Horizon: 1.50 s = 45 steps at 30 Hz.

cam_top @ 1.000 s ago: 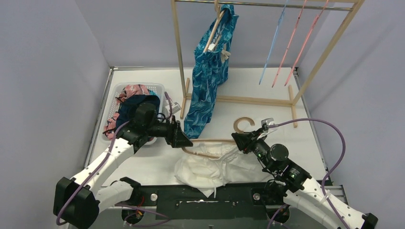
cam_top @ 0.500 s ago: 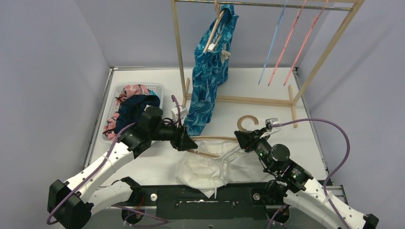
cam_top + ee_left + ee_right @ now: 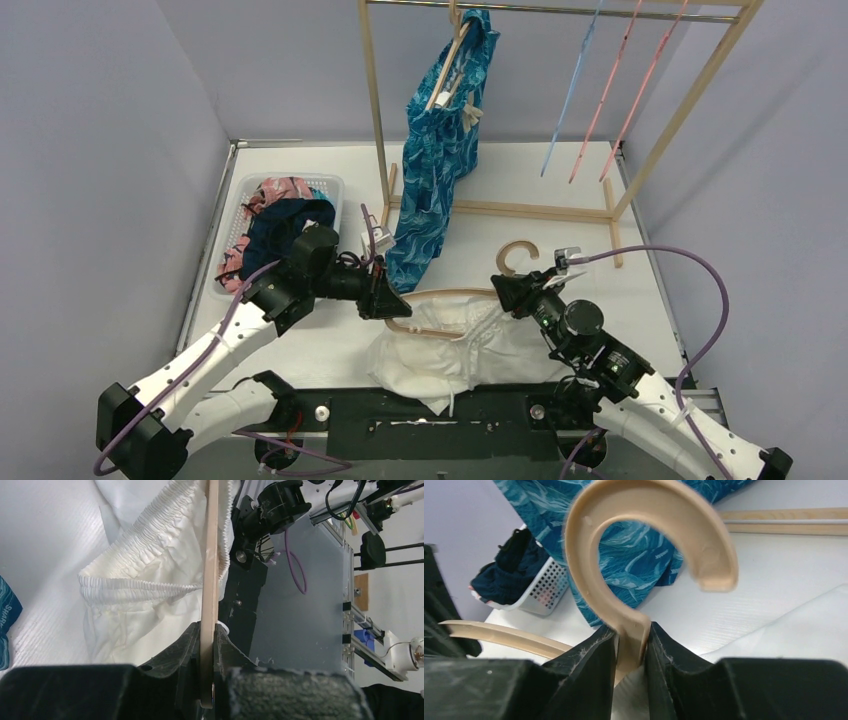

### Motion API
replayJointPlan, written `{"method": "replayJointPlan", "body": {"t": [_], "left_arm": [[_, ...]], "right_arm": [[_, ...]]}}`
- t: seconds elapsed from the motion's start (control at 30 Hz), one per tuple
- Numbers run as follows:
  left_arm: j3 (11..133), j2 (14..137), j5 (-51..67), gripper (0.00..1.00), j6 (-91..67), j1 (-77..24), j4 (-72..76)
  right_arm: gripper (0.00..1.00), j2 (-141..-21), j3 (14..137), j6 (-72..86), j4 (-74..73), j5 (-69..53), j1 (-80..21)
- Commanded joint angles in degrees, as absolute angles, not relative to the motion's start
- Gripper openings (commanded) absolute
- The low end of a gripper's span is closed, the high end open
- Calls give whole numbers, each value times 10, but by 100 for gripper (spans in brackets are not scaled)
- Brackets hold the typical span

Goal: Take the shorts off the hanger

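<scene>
White drawstring shorts (image 3: 450, 345) hang between my arms, their elastic waistband (image 3: 150, 585) still around a tan wooden hanger (image 3: 450, 295). The left gripper (image 3: 392, 306) is shut on the hanger's left arm (image 3: 209, 605). Holding the neck just below the hook (image 3: 649, 525) is the right gripper (image 3: 630, 645), also shut. Blue leaf-pattern shorts (image 3: 440, 150) hang from a second hanger (image 3: 447, 70) on the wooden rack (image 3: 375, 120).
A white basket (image 3: 240, 205) at the left holds navy and pink floral shorts (image 3: 285, 220). Pink and blue empty hangers (image 3: 610, 90) dangle from the rack's rail at the right. The rack's base bars (image 3: 540, 211) lie across the table behind the hanger.
The left gripper has gone from open to shut, onto the hanger's left arm. The right gripper has kept its grip, moving slightly with the hanger.
</scene>
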<state>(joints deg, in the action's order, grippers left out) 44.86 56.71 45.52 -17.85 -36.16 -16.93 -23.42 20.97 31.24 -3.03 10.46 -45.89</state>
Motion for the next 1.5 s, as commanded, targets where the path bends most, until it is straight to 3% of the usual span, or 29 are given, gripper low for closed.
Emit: {"method": "replayJointPlan", "body": {"t": [0.0,0.17,0.33,0.43,0.53,0.73,0.83,1.13,1.3,1.47], "left_arm": [[474,548,415,0,-190,-356,-160],[473,534,406,0,-192,-356,-158],[469,535,405,0,-193,-357,-158],[470,537,404,0,-195,-357,-156],[472,537,397,0,-196,-357,-157],[475,534,373,0,-192,-358,-175],[476,530,362,0,-189,-357,-183],[515,495,351,0,-182,-356,-216],[585,472,337,0,-169,-356,-268],[625,454,301,0,-154,-356,-320]], "right_arm": [[30,-250,241,331,-21,137,-458],[57,-275,262,367,-73,184,-459],[70,-314,280,397,-103,169,-459],[70,-354,296,420,-123,166,-459],[63,-404,322,425,-153,170,-459],[17,-467,368,423,-217,223,-460],[5,-457,361,425,-211,243,-460],[0,-420,358,501,-327,369,-422],[0,-447,308,470,-283,203,-277],[0,-470,243,479,-196,78,-199]]}}
